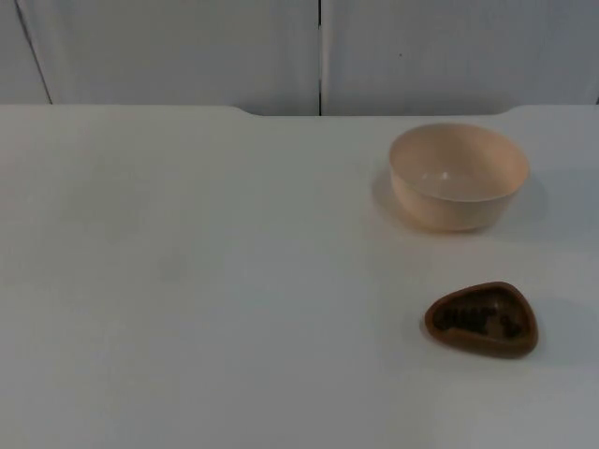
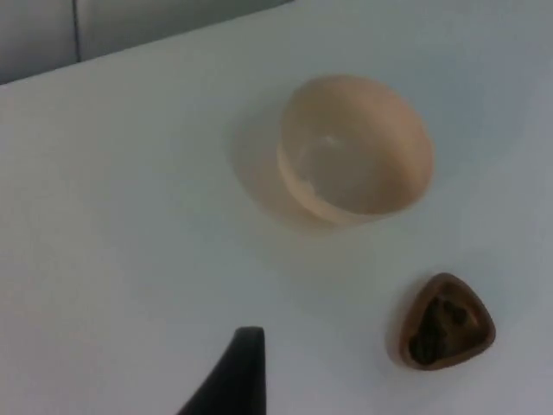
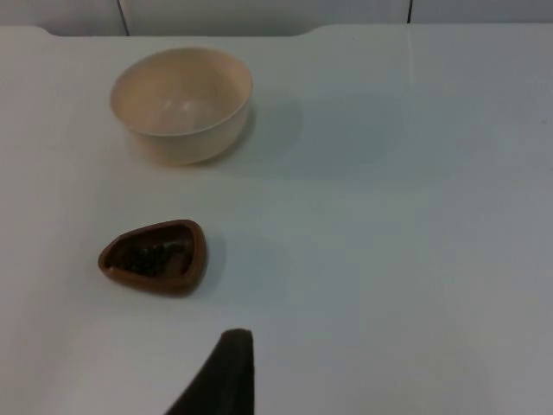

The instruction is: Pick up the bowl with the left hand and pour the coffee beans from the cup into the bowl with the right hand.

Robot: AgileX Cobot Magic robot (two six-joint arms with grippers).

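Left wrist view: one black fingertip of the left gripper (image 2: pixel 232 376) stands above bare table, nothing between or against it; whether the jaws are wide or narrow cannot be told. Right gripper (image 3: pixel 220 372) likewise presents a single dark fingertip over the table (image 1: pixel 187 281), holding nothing, opening not readable. The left arm is moving and the right waits, both clear of the objects. From the left fingertip the bowl (image 2: pixel 354 149) lies toward 1 o'clock, well apart; from the right fingertip the cup (image 3: pixel 155 256) lies toward 11 o'clock, near, with the bowl beyond it. In the top view the bowl (image 1: pixel 459 175) stands upright with the cup (image 1: pixel 482 319) at its 6 o'clock, apart. Judgement: the bowl looks thin-walled, rigid, smooth and light, probably plastic, so slippery; pinch its rim, one finger inside and one outside. The cup is a small brown rounded-triangle dish, shallow, with dark coffee beans (image 3: pixel 154 258) loose inside; grip across its walls and keep it level, since the beans would spill easily.
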